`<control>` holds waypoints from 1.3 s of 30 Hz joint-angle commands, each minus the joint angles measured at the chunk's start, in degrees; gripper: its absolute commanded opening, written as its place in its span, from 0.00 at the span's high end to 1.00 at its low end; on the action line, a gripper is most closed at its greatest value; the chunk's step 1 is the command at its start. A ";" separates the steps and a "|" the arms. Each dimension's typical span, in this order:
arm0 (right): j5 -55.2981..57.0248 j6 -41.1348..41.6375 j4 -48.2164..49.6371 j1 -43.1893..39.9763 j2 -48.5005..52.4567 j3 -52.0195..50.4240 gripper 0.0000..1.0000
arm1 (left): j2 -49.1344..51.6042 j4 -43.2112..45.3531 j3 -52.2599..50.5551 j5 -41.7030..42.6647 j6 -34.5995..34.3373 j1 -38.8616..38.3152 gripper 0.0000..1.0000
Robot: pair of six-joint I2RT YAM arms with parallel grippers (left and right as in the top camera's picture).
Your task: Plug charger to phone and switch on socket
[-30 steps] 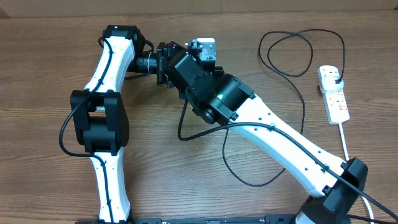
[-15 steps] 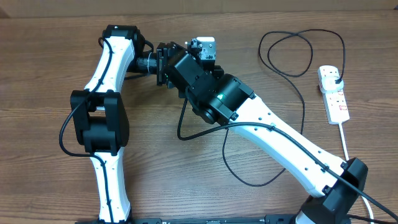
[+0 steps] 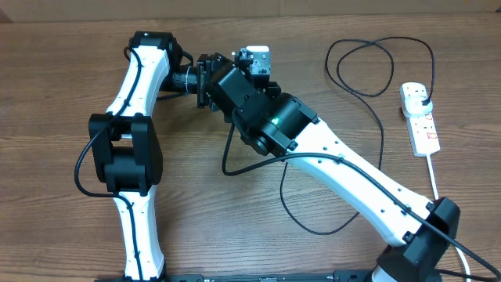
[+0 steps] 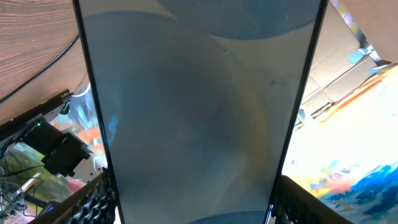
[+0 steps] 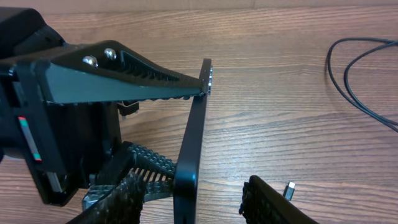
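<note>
left end effector (image 5: 188,123) clamps phone (image 4: 193,112) upright | right end effector (image 5: 199,199) wide, astride it | charger tip (image 5: 289,188) beside | socket (image 3: 420,117) well apart

Overhead: fixed high above, facing straight down, far enough to take in much of the wooden table (image 3: 63,94) and both arms. Left wrist: pressed close to the phone (image 4: 199,112), mid-frame filled by its screen, table only at upper left. Right wrist: low and near, facing across the boards, same phone edge-on at lower centre. Shared with overhead: charger (image 5: 331,62) loop, upper right.
</note>
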 commanded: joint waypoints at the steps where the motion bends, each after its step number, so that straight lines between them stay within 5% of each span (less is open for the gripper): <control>1: 1.03 -0.46 0.61 -0.17 1.01 0.72 0.48 | 0.02 -0.17 1.66 2.89 0.28 0.09 0.39; 39: 2.93 -0.39 1.40 -0.15 2.45 0.72 0.74 | 0.02 -0.15 1.66 2.89 1.36 0.11 0.37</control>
